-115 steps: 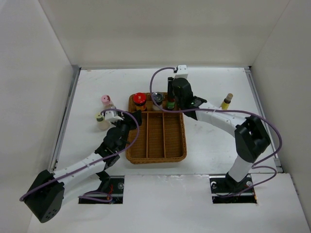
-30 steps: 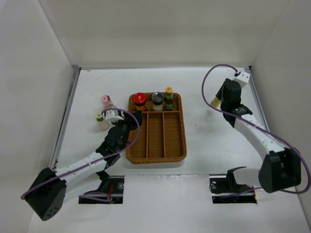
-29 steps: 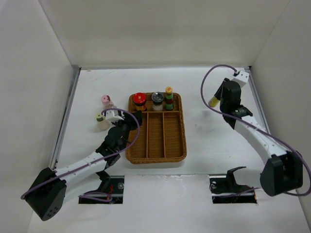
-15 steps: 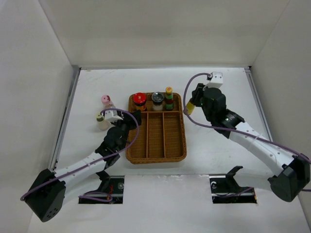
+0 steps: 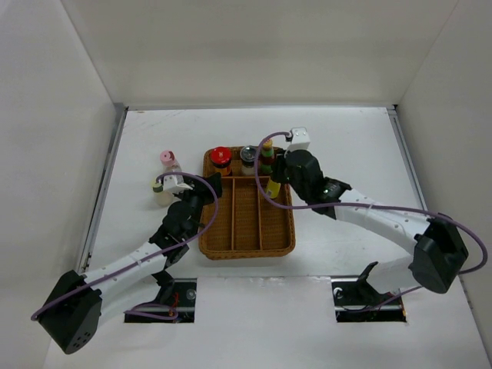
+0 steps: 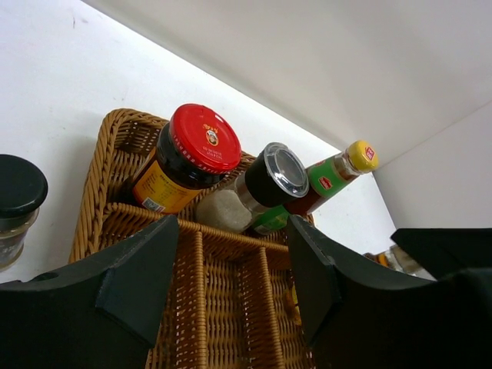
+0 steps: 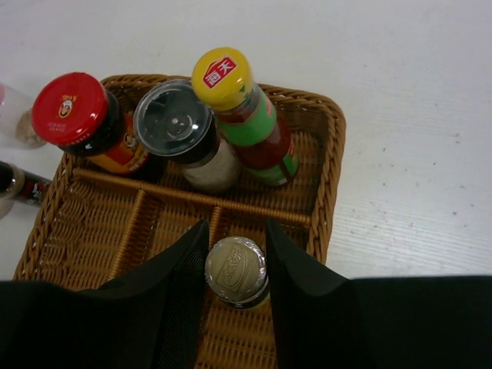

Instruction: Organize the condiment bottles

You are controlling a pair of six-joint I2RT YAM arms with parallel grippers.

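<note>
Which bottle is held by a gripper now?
The silver-capped bottle, clamped in the right gripper over the wicker tray; all the other bottles stand free.

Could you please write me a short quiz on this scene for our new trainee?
1. True or false: the right gripper holds a bottle.
2. How many containers stand in the tray's back compartment?
3. The pink jar stands: A inside the tray; B left of it; C right of it.
Key: 1 true; 2 three; 3 B.
</note>
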